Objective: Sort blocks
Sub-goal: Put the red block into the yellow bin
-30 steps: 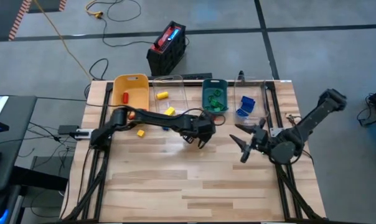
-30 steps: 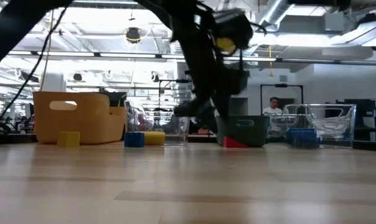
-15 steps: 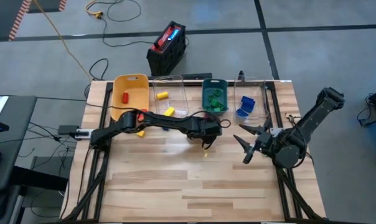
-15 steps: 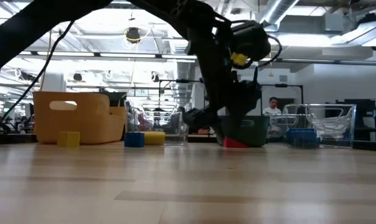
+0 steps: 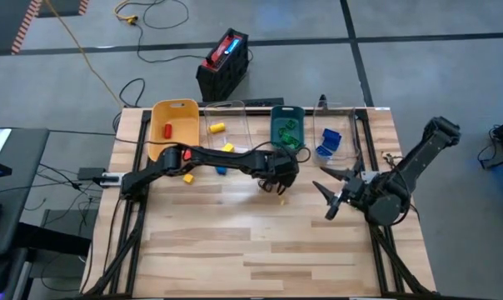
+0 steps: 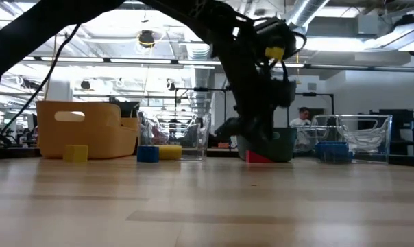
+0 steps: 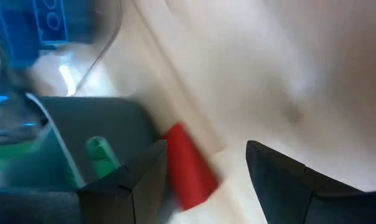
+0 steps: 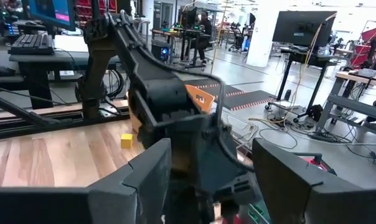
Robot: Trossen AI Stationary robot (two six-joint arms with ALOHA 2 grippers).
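We see the left arm stretched long and low across the table from its base at the left edge, elbow near the yellow bin, wrist bent down just in front of the teal bin. The left gripper hangs over a red block that lies on the wood against the teal bin's front wall; in the left wrist view its fingers stand apart on either side of the block, not closed on it, holding nothing. From the low view the same red block sits at the foot of the teal bin, under the wrist. The right arm waits folded at the table's right edge, right of the teal bin, its gripper open and empty, pointing toward the left arm. Other blocks: green ones inside the teal bin, blue ones in the clear bin to its right, a red one in the yellow bin, and yellow and blue strays on the wood left of the teal bin.
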